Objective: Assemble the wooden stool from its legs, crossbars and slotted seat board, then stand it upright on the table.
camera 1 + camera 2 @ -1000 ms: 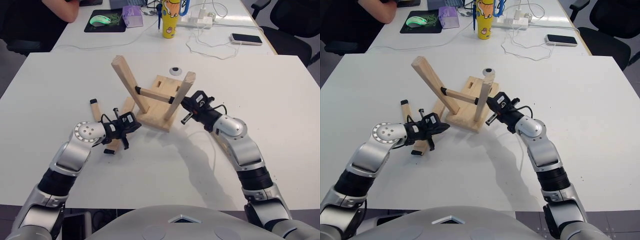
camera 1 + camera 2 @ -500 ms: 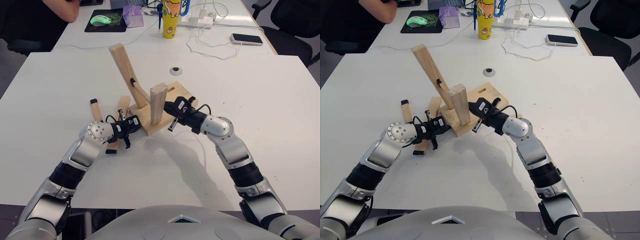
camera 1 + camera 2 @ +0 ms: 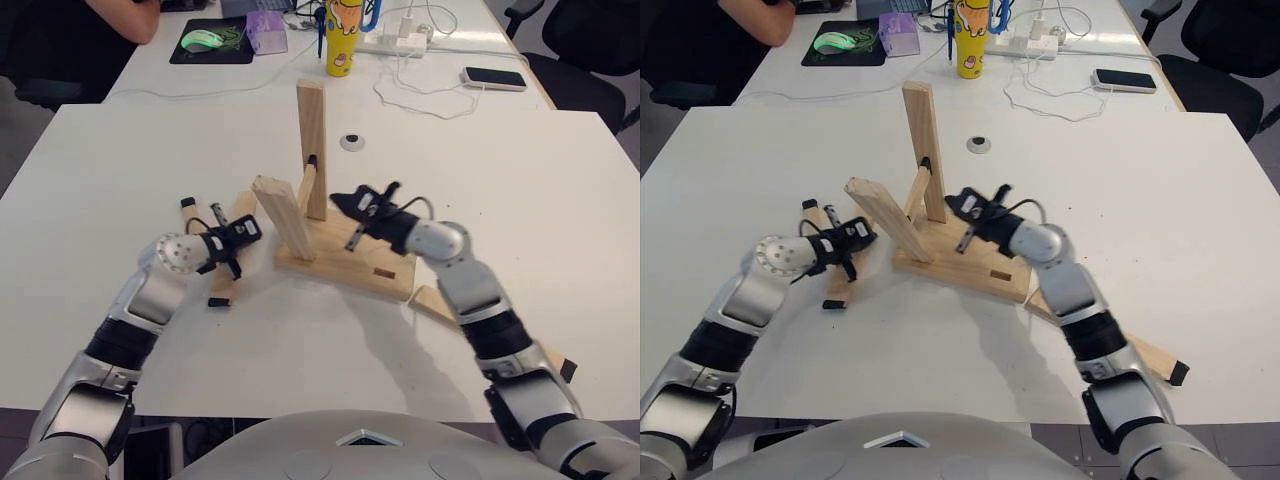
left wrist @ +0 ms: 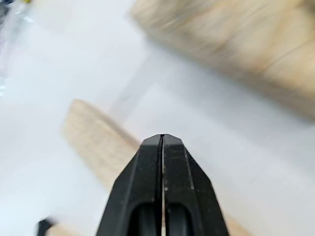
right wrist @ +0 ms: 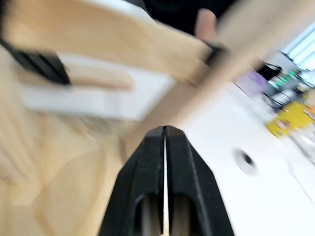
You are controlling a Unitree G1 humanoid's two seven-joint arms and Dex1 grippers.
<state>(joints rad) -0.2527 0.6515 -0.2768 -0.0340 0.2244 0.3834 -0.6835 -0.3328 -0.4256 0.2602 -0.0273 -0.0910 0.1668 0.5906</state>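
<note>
- The seat board lies flat on the desk, near its middle, with its underside up.
- Two legs are set in the board: one leg stands nearly upright, and the other leg leans well away from it toward the robot's left.
- A crossbar is seen between the two legs, about halfway up them.
- The right end effector is pressed together with nothing pinched, and is held just above the board beside the upright leg.
- The left end effector is likewise pressed together and empty, and hovers over a loose leg lying on the desk just left of the board.
- A short bar lies further left, and another loose leg lies partly under the right forearm.
- The step in hand is judged to be the seating of the leaning leg; two legs are not yet fitted.
- The leaning leg should be pushed upright near its foot, so that it is levered into its slot rather than pulled out.
- The board should be pressed down by the other arm, or it may slide or tip.
- The crossbar should be watched, since it may pop out as the legs are brought parallel.
</note>
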